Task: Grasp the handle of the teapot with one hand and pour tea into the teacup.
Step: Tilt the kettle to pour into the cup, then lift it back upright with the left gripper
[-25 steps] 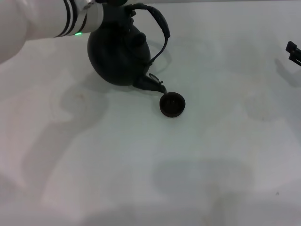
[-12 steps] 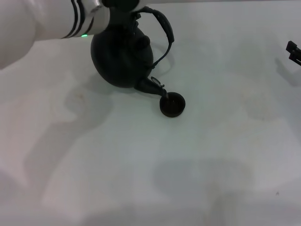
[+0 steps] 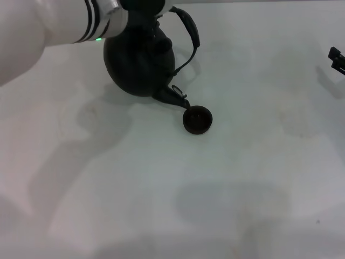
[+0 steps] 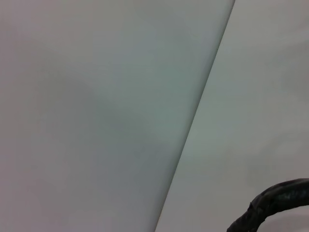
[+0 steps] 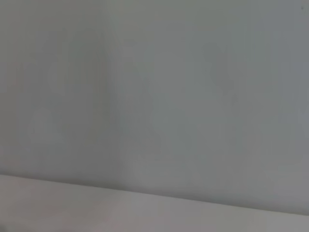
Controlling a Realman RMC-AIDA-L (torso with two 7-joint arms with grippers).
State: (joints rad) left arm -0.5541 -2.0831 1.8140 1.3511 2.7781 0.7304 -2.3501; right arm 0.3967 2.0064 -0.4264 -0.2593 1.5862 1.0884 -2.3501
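The matte black teapot (image 3: 137,65) hangs tilted at the back left of the table in the head view. Its short spout (image 3: 175,97) points down at the rim of the small dark teacup (image 3: 197,120), which stands upright on the table. The arched handle (image 3: 190,32) curves over the pot's right side. My left gripper (image 3: 141,6) holds the handle at the picture's top edge, mostly hidden behind the white forearm. A piece of the rough handle (image 4: 275,203) shows in the left wrist view. No stream of tea can be made out.
My right gripper (image 3: 337,59) sits parked at the far right edge of the white table (image 3: 161,189). The right wrist view shows only plain pale surfaces.
The teapot shifted slightly right and its spout dipped toward the cup, then eased back up a little. The cup and the right arm have not moved.
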